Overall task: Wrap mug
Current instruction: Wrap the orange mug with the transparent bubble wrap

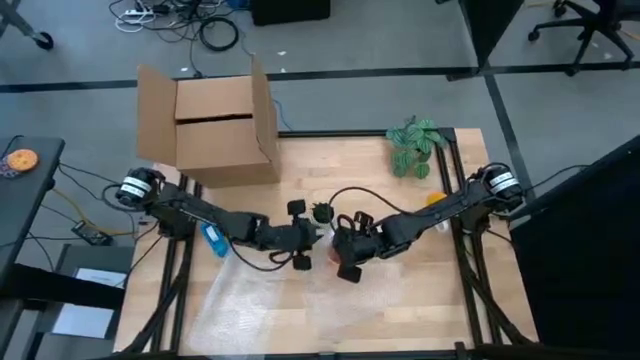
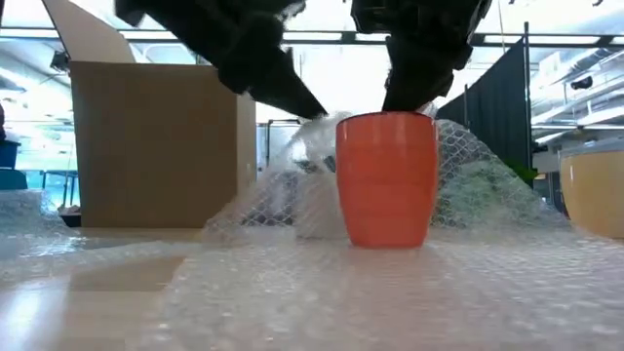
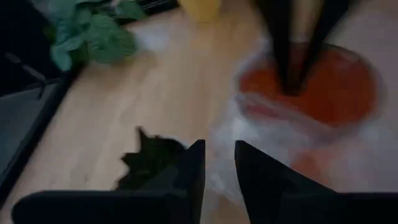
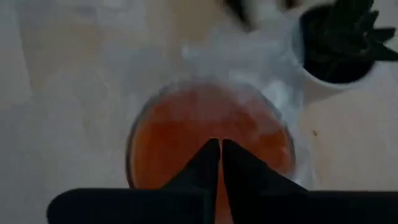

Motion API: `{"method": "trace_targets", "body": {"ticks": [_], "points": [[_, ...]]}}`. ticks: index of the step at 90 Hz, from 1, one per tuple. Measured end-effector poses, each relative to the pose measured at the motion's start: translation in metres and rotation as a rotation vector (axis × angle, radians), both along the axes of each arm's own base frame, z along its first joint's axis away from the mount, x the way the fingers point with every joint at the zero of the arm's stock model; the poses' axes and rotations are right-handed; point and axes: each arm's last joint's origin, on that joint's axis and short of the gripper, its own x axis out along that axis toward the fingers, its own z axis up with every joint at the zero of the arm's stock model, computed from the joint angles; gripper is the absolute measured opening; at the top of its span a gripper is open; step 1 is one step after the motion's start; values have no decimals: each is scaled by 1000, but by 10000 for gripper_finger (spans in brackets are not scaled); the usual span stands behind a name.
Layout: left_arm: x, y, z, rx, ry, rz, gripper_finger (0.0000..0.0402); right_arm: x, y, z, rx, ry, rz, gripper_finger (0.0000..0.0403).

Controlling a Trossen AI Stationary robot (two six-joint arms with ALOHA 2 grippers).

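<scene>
1. Bubble wrap (image 2: 390, 292) lies flat on the table at the front, spread out so the mug can be rolled up in it.
2. Orange mug (image 2: 386, 179) stands upright on the wrap, mid table, w/ both arms right above it.
3. Right gripper (image 4: 220, 163) hangs over the mug's open top, its two claws squeezed together w/ nothing between them. I think it is there to steady the mug or push wrap inside.
4. Left gripper (image 3: 219, 169) is just beside the mug. Its claws are a bit apart, holding nothing, prob. ready to grab the bunched wrap by the rim.
5. Behind: a small dark plant (image 1: 322, 212) near the mug, a yellow cup (image 2: 595, 190), then the cardboard box (image 1: 215, 125) far back.
</scene>
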Motion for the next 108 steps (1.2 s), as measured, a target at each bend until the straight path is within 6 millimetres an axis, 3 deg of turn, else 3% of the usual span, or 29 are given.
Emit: {"method": "trace_targets", "body": {"ticks": [26,58,76,93,108], "points": [[-2,-15,3,-9,-34,-44,73,7,0,4,-5,-76,24,0],[-4,-17,7,53,-54,-15,73,14,1,-28,-8,-39,-16,0],[-21,-20,33,104,-106,13,73,15,3,-36,29,-3,5,0],[-43,-12,46,128,-50,91,73,12,7,-6,67,-79,24,0],[-48,-10,28,72,2,151,73,6,6,10,53,-120,-20,0]]}}
